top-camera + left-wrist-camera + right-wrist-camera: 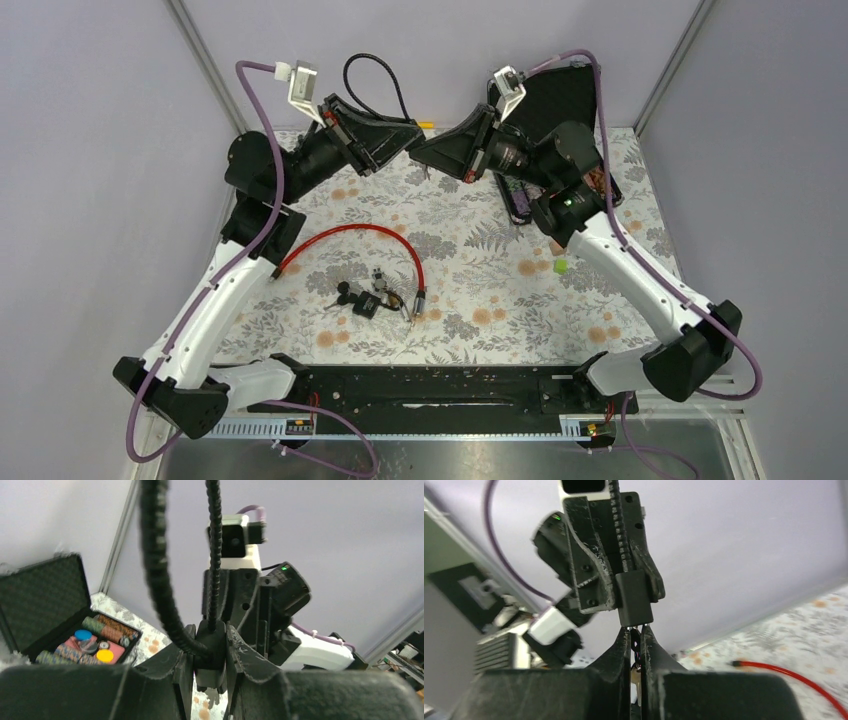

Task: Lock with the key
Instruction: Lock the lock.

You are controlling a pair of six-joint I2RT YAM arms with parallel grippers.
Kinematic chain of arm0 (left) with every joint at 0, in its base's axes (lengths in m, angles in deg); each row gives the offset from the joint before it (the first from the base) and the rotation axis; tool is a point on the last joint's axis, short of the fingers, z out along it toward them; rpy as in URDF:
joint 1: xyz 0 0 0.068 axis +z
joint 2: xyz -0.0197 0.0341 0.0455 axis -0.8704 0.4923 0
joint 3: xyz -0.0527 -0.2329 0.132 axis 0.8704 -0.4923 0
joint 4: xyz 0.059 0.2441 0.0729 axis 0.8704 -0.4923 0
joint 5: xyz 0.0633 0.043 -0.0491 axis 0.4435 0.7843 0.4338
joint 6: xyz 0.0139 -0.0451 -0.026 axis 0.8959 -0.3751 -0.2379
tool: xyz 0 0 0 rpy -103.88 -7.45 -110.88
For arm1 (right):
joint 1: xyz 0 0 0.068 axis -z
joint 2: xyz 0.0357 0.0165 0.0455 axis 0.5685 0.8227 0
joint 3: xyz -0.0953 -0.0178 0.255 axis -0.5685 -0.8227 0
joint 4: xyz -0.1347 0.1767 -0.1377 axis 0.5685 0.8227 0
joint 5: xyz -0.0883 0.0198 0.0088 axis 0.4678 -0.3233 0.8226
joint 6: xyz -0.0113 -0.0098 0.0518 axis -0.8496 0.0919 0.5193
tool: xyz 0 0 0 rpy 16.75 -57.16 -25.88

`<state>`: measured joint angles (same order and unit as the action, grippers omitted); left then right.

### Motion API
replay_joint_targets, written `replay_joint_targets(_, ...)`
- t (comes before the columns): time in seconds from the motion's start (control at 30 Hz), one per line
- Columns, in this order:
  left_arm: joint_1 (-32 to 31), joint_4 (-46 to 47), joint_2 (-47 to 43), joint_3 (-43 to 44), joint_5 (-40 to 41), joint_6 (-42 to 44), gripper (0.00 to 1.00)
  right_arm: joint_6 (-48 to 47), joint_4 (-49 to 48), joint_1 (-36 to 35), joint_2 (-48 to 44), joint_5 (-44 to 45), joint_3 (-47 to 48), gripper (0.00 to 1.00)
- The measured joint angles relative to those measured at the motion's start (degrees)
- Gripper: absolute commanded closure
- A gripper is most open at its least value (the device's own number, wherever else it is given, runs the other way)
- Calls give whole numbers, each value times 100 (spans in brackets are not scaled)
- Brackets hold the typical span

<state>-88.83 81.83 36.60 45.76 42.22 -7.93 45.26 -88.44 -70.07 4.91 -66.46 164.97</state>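
My left gripper (408, 138) is shut on the black body of a cable lock (216, 650), held in the air above the table's far edge. Its black cable (374, 78) loops up behind. My right gripper (430, 150) faces it tip to tip and is shut on a key (635, 647). The key's head sits between the fingers. The fingertips are right up against the lock body's end (634, 599). Whether the key blade is inside the lock is hidden.
A red cable lock (352, 233) lies on the floral cloth with a bunch of keys (368, 296) by its ends. An open black case of poker chips (90, 641) stands at the back right (522, 200). A small green cube (561, 266) lies near the right arm.
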Motion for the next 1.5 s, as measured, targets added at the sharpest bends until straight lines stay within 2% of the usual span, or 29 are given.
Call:
replay_joint_targets(0.07,-26,-614,39,251,212,39,100,-584,750,-59,-111,264,164,100)
replay_joint_targets(0.1,-39,-866,63,369,302,48,100,-892,1154,-114,-153,433,286,97)
replay_joint_targets(0.13,-52,-1106,87,492,391,55,100,-1150,1438,-157,-179,573,387,71)
replay_joint_targets(0.17,-57,-1285,107,579,457,57,100,-1401,1720,-212,-199,715,496,49)
replay_joint_targets(0.23,-76,-1622,142,710,649,149,100,-1816,2201,-295,-225,955,640,19)
replay_joint_targets(0.27,-76,-1692,149,728,741,192,100,-2022,2428,-323,-251,1008,649,11)
replay_joint_targets(0.33,-35,-1836,168,741,894,334,100,-2328,2758,-343,-295,1025,597,7)
replay_joint_targets(0.5,0,-1860,184,739,796,667,100,-2476,2859,-262,-457,693,258,9)
replay_joint_targets(0.63,0,-1681,146,699,391,881,100,-2229,2503,-166,-564,367,26,20)
replay_joint_targets(0.77,-2,-1563,74,669,-9,968,100,-1814,2050,-153,-564,92,24,12)
replay_joint_targets(0.97,-4,-1248,9,605,-505,898,100,-1445,1534,-153,-562,-81,24,13)
replay_joint_targets(1.07,-4,-1038,0,551,-678,745,100,-1368,1447,-153,-553,-79,28,29)
replay_joint_targets(1.13,-4,-927,-2,514,-728,645,100,-1300,1445,-153,-511,-92,81,45)
replay_joint_targets(1.23,-4,-857,-4,494,-752,544,100,-1174,1440,-153,-402,-157,199,59)
replay_joint_targets(1.37,-4,-745,-13,494,-763,450,100,-1049,1445,-153,-352,-166,219,66)
replay_joint_targets(1.43,-4,-732,-13,494,-763,435,100,-1012,1445,-153,-348,-162,219,66)
replay_joint_targets(1.5,-4,-734,-15,494,-761,428,100,-992,1445,-153,-343,-149,219,61)
